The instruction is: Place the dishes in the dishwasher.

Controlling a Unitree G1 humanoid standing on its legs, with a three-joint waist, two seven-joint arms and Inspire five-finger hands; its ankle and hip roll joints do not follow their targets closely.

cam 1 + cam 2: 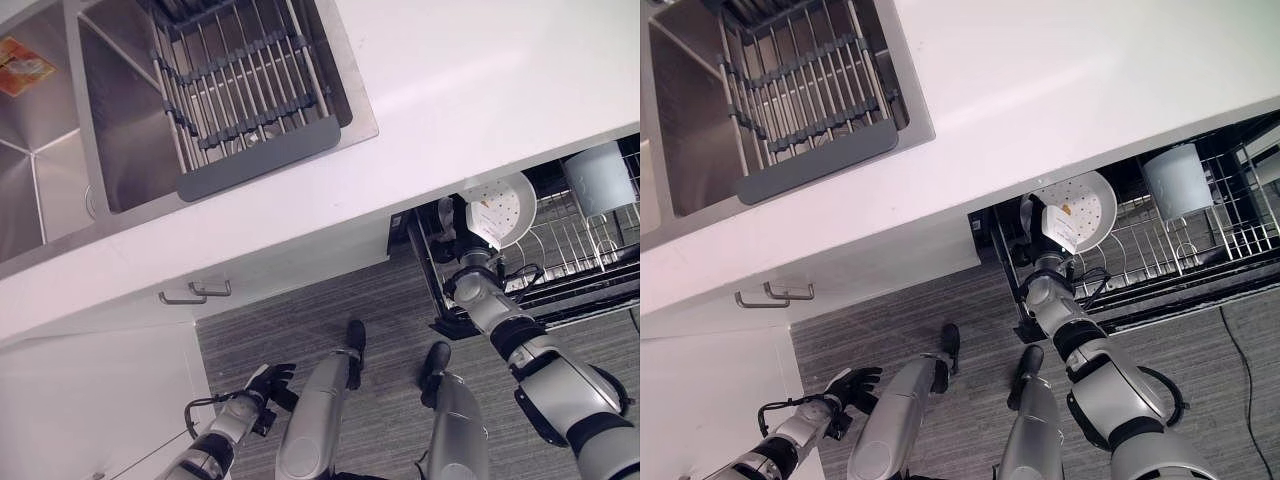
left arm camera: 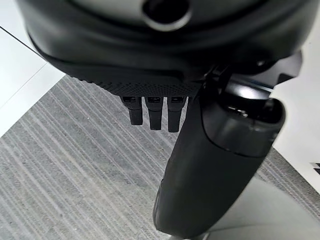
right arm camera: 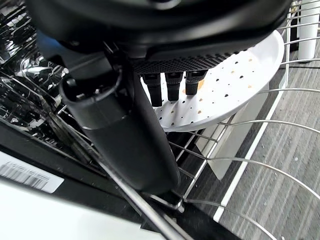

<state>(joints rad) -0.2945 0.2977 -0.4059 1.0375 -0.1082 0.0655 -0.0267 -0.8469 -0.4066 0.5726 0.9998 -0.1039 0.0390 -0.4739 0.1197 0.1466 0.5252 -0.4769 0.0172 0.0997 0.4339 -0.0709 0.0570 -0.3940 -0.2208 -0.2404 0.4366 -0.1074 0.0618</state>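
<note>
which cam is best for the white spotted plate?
Right wrist view: the plate is close, resting among the rack wires by the right hand. Both eye views show it small and partly hidden; left wrist view faces the floor.

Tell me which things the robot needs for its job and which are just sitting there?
For the job:
white spotted plate, by the right hand
dishwasher rack
pale cup in the rack

Just there:
sink
grey drying rack over the sink
white counter
cabinet handles
left hand, idle, open
</note>
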